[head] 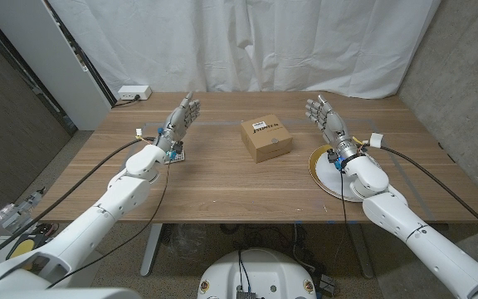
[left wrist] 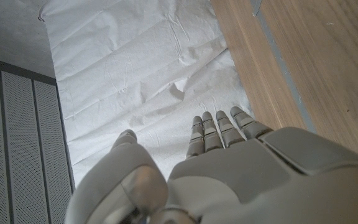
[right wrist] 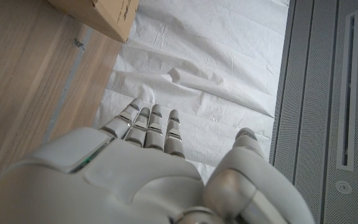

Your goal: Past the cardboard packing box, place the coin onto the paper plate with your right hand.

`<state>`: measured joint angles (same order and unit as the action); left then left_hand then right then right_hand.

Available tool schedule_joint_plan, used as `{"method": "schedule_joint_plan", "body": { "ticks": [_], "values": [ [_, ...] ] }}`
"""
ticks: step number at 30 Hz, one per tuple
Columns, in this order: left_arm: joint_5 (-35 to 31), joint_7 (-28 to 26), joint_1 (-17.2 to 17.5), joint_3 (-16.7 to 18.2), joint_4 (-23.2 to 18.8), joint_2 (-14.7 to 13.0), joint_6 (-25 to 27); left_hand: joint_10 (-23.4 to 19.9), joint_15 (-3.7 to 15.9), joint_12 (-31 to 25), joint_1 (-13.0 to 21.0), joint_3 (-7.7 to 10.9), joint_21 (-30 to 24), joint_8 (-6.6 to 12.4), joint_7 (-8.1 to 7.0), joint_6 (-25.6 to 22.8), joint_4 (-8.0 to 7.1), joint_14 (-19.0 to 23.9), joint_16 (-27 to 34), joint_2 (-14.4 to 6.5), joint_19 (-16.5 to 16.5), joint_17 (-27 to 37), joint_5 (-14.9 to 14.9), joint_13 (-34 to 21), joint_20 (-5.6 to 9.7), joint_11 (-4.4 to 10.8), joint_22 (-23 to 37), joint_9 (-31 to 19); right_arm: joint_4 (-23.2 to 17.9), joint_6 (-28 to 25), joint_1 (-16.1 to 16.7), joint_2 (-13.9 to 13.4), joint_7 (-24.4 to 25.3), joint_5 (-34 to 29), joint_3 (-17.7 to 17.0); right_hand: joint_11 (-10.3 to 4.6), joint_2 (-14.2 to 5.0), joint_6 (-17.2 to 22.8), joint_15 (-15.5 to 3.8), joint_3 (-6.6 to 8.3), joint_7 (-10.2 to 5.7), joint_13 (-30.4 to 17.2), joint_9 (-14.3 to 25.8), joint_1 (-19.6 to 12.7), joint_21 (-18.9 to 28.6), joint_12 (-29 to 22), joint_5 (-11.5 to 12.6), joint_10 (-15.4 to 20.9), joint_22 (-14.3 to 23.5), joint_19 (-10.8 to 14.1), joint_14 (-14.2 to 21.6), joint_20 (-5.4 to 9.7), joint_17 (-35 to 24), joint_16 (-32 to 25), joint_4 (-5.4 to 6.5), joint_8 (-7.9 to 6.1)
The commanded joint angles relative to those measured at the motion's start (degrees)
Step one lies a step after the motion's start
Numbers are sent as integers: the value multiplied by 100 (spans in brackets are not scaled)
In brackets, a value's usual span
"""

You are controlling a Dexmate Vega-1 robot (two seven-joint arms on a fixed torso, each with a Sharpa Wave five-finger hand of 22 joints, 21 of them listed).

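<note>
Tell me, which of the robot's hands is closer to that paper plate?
The right. The right hand is raised just beyond the far edge of the paper plate, its forearm crossing over the plate. The left hand is across the table, on the other side of the cardboard box.

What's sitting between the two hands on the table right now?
In the head view, the cardboard packing box stands on the table between the left hand and the right hand, apart from both.

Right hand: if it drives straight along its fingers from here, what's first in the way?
Probably nothing on the table. The right hand stands open, fingers aimed toward the far edge and the white curtain. The cardboard box sits off to its side, out of that line. Depth is uncertain.
</note>
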<state>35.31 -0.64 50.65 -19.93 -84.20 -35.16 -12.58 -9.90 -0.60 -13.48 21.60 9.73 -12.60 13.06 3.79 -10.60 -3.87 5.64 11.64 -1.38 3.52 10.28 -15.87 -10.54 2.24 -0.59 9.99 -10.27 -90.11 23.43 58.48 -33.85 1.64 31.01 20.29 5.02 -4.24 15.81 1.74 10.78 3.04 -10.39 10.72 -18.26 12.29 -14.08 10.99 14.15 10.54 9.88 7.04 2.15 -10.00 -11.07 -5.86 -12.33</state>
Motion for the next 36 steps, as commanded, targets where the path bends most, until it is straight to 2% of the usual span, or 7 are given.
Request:
{"method": "schedule_joint_plan", "body": {
  "ticks": [1, 9, 17, 22, 28, 36],
  "values": [
    [-43, -136, 85, 32, -187, -36, 45, -44, 17, 18, 86, -4, 34, 28, -2, -87, 42, 24, -13, -3, -13, 10, 15, -21, 121, 3, 23, -32, -199, 208, 253, -76, 35, -36, -112, 55, -6, 134, 25, 34, 50, -18, 15, -81, 11, -7, -20, 40, 11, 56, 32, 35, -18, 27, -51, -48],
    [-130, -443, 248, 71, -392, -24, 75, -32, 72, 51, 124, 7, 47, -17, -63, -47, 55, 20, -34, -40, -11, 11, 41, -22, 128, 80, 24, -34, -245, 403, 390, -147, 9, -118, -189, 73, -13, 219, 33, 47, 22, -18, 16, -113, 11, -9, -23, 79, 11, 76, 63, 36, -17, 24, -73, -63],
    [-238, -665, 428, 127, -706, -129, 154, 9, 88, 83, 148, 15, 59, -54, -71, 8, 64, -17, -57, -62, -23, 11, 58, -23, 148, 100, 24, -35, -202, 645, 486, -124, -126, -64, -219, 73, -7, 409, -37, 77, -32, -15, 16, -207, 54, -44, -24, 259, 8, 253, 222, 90, -11, -2, -139, -87],
    [-243, -734, 461, 154, -733, -107, 150, 30, 105, 101, 166, 19, 69, -81, -104, 49, 71, -34, -68, -77, -35, 12, 70, -24, 151, 114, 24, -37, -442, 622, 693, -190, 100, -226, -305, 75, -2, 424, -31, 81, -41, -15, 16, -227, 48, -38, -23, 262, 7, 251, 223, 85, -10, 5, -153, -83],
    [-256, -789, 461, 146, -663, -44, 137, 72, 165, 134, 196, 24, 85, -109, -133, 88, 85, -119, -104, -97, -58, 12, 93, -26, 163, 197, 25, -40, -577, 658, 820, -184, 247, -346, -365, 27, 41, 725, -120, 116, -77, -4, 16, -369, 130, -118, -20, 667, 5, 617, 614, 67, -3, -48, -234, -105],
    [-248, -589, 301, 65, -477, -10, 126, 120, 198, 162, 213, 23, 112, -128, -157, 114, 93, -187, -123, -109, -121, 13, 112, -27, 177, 232, 27, -41, -709, 642, 909, -222, 301, -449, -402, 5, 45, 755, -155, 147, -83, -3, 17, -464, 119, -101, -9, 678, 1, 642, 609, 71, 0, -18, -279, -95]
  ]
}}
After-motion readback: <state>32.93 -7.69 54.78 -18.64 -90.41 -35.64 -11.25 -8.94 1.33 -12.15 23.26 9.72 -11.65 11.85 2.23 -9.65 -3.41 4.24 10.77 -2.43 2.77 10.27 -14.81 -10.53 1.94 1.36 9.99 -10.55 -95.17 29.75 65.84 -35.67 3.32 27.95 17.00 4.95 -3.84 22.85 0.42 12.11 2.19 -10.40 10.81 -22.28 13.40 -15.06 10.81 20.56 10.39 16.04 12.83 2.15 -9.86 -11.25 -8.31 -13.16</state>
